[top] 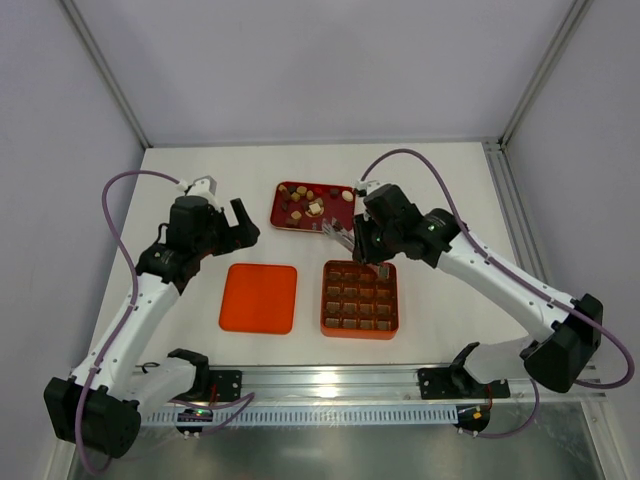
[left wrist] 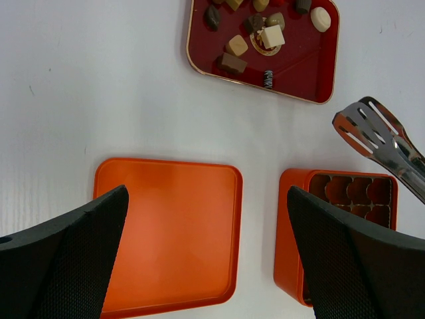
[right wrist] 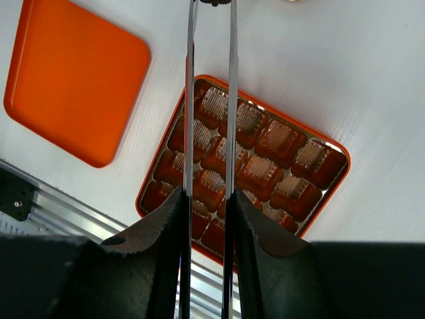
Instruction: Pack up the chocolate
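My right gripper (right wrist: 209,199) pinches tweezers (left wrist: 372,129) pointing at the red tray (left wrist: 299,73), chocolate (left wrist: 271,36) scattered along its length. My left gripper (left wrist: 207,199) gapes wide.

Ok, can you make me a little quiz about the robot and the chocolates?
1. True or false: chocolates lie on the red tray.
2. Which gripper holds the tweezers? A) left gripper B) right gripper
3. Fill in: seen from above, the orange lid lies to the ___ of the orange box.
Key: 1 true; 2 B; 3 left.
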`<control>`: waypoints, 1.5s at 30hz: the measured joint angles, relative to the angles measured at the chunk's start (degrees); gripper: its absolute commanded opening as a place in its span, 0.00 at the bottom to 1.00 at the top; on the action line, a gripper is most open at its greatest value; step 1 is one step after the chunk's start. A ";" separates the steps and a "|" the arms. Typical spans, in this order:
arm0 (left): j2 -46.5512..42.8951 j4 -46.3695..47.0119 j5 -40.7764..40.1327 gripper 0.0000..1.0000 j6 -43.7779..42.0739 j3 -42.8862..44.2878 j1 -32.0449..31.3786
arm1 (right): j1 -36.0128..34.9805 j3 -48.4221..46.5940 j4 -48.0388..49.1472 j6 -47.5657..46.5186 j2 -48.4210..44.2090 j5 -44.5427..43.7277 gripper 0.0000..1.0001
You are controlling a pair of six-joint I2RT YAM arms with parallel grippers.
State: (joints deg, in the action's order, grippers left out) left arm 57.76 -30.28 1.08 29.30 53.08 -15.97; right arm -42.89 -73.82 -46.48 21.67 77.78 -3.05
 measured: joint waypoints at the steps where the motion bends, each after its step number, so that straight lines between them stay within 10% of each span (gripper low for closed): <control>1: 0.00 -0.02 0.00 1.00 0.00 0.00 0.00 | 0.00 0.68 -0.46 0.17 -1.11 0.33 0.32; 45: 0.37 -0.09 0.00 1.00 0.00 0.00 0.00 | -4.28 14.49 -3.69 5.55 -14.40 4.26 0.42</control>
State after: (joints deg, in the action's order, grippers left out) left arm 58.13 -30.37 1.08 29.30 53.08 -15.97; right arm -47.18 -59.33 -50.17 27.22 63.37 1.21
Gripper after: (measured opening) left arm 0.996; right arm 0.421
